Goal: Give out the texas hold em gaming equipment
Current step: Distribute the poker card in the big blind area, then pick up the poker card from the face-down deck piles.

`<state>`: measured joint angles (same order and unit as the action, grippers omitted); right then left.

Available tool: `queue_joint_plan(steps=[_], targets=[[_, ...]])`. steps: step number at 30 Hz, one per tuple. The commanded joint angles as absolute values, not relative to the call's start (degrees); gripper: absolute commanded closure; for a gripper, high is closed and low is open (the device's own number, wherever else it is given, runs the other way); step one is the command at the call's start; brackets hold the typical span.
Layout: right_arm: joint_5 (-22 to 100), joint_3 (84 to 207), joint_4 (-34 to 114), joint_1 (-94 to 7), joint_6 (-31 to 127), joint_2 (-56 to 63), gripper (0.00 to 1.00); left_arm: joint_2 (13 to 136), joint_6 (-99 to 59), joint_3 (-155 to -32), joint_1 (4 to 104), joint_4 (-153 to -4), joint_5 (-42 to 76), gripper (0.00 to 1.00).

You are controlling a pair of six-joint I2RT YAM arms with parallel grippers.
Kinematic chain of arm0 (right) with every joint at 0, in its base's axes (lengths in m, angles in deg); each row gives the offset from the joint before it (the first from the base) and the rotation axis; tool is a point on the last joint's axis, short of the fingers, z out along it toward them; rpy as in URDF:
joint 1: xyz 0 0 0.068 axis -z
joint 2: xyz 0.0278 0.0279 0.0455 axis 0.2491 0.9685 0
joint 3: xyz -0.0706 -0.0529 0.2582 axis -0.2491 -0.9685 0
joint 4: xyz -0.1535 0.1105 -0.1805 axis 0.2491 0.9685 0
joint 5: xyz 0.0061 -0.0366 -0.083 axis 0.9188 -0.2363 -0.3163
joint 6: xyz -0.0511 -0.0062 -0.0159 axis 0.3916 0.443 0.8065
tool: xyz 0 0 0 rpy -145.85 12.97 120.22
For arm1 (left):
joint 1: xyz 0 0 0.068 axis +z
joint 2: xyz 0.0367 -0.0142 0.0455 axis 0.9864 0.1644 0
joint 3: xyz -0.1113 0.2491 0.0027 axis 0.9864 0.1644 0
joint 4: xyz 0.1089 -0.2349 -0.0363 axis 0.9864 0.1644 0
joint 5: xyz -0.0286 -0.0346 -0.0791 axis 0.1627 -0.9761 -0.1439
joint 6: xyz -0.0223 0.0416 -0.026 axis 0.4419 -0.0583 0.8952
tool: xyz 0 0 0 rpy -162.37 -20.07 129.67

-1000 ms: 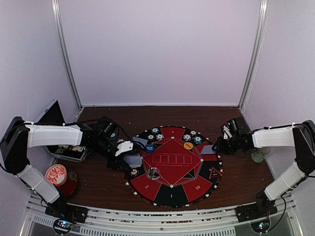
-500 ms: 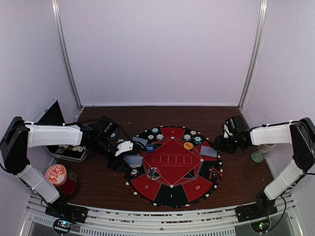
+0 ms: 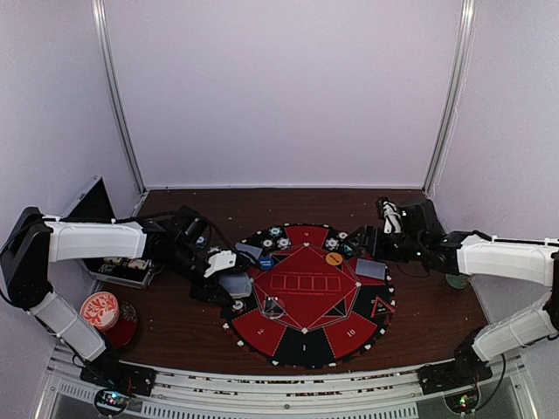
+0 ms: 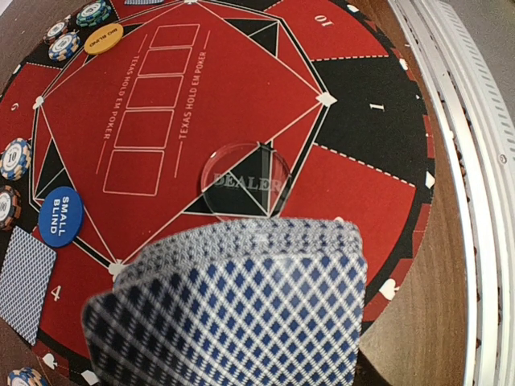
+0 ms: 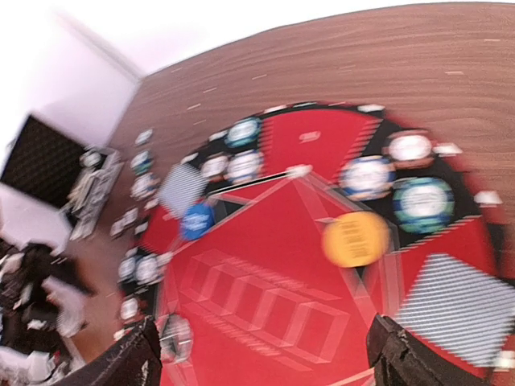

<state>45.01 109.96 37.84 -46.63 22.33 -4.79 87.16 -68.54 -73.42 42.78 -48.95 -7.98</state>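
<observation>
My left gripper [image 3: 229, 278] is shut on a deck of blue-checked playing cards [image 4: 241, 310], held over the left edge of the round red-and-black mat [image 3: 306, 340]; the deck hides its fingers. My right gripper [image 5: 265, 358] stands open above the mat's back right part, with nothing between its fingers [image 5: 133, 358]. On the mat lie an orange button disc [image 5: 355, 239], a blue button disc [image 4: 60, 221], a clear dealer disc [image 4: 245, 181], single cards at the right [image 3: 370, 268] and left [image 4: 24, 281], and small chips [image 5: 424, 203] around the rim.
A black case [image 3: 113, 262] lies at the far left behind the left arm. A red-and-white patterned disc [image 3: 99, 308] sits at the near left. A pale green object [image 3: 458, 279] stands behind the right arm. A metal rail [image 3: 288, 384] runs along the near edge.
My right gripper has swung left from beside the mat to above its back right rim and has opened wide. The left arm and its deck have not moved.
</observation>
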Motion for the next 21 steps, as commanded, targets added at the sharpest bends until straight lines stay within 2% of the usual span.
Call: queue_joint_plan(steps=[1, 11, 21], targets=[[49.51, 109.86, 27.22, -54.96, 17.03, -2.27, 0.1, 86.68, -69.2, -73.83, 42.8, -49.34, -8.38, 0.57], [50.13, 120.16, 18.06, -69.96, 12.69, 14.84, 0.09, 86.3, -69.24, -73.74, 42.8, -49.32, -8.56, 0.57], [50.59, 130.06, 14.24, -73.39, 8.89, 28.47, 0.06, 86.18, -69.08, -73.7, 42.75, -49.34, -8.46, 0.57]])
